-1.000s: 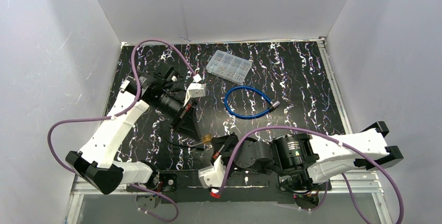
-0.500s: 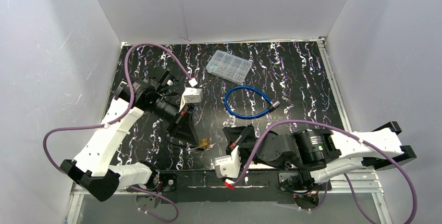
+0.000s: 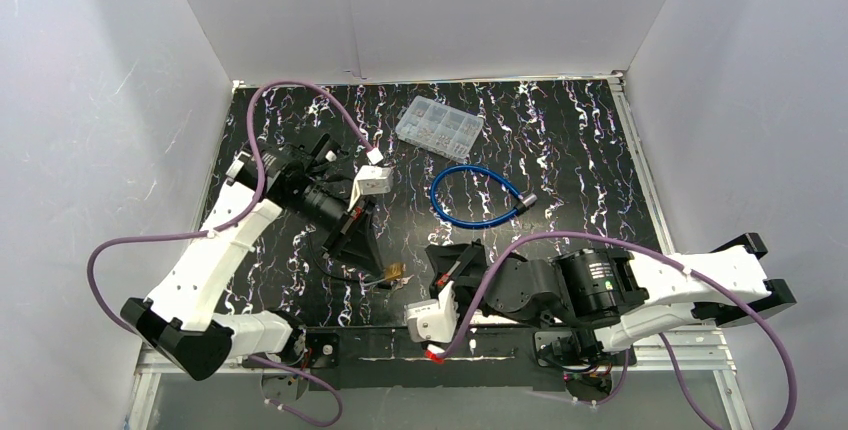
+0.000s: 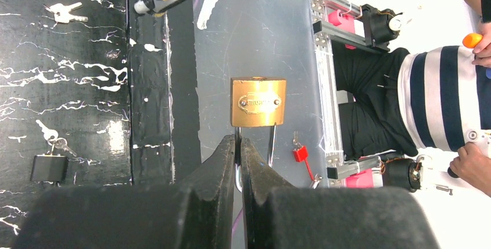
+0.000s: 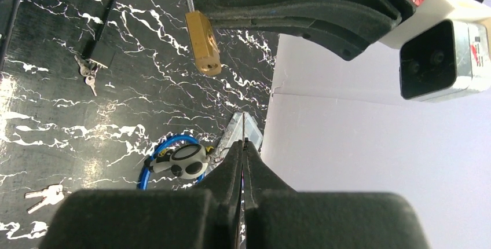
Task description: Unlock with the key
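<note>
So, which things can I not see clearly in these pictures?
Padlock keyhole: small in right wrist; left wrist sees the face, right wrist the side and the keyhole end.
Shackle top: left wrist, hidden by the left hand.
Key: left wrist, partly cut by the top edge; right wrist, edge-on in the right hand.
Top view: both too small.

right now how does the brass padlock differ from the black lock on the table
The brass padlock is gold-coloured and held off the table by its shackle in the left end effector; the black lock is dark and lies on the table with keys beside it.
</note>
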{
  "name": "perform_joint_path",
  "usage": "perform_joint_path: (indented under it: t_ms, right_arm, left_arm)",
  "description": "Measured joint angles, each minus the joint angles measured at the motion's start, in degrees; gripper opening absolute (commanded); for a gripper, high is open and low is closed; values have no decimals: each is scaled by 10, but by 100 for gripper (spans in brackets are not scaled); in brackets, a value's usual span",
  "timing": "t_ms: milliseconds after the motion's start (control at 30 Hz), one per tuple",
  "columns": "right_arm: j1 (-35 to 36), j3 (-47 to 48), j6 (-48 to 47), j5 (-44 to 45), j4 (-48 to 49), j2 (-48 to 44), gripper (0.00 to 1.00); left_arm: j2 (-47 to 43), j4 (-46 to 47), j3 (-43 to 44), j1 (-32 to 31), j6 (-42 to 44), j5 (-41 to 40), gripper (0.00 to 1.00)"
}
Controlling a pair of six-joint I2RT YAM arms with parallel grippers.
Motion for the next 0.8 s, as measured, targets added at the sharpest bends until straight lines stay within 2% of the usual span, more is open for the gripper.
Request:
perform_joint_path:
  t_ms: [800]
  right_arm:
    - [0, -1, 0, -18, 33, 23, 1]
  left_arm:
    - [18, 0, 20, 0, 0, 3, 0]
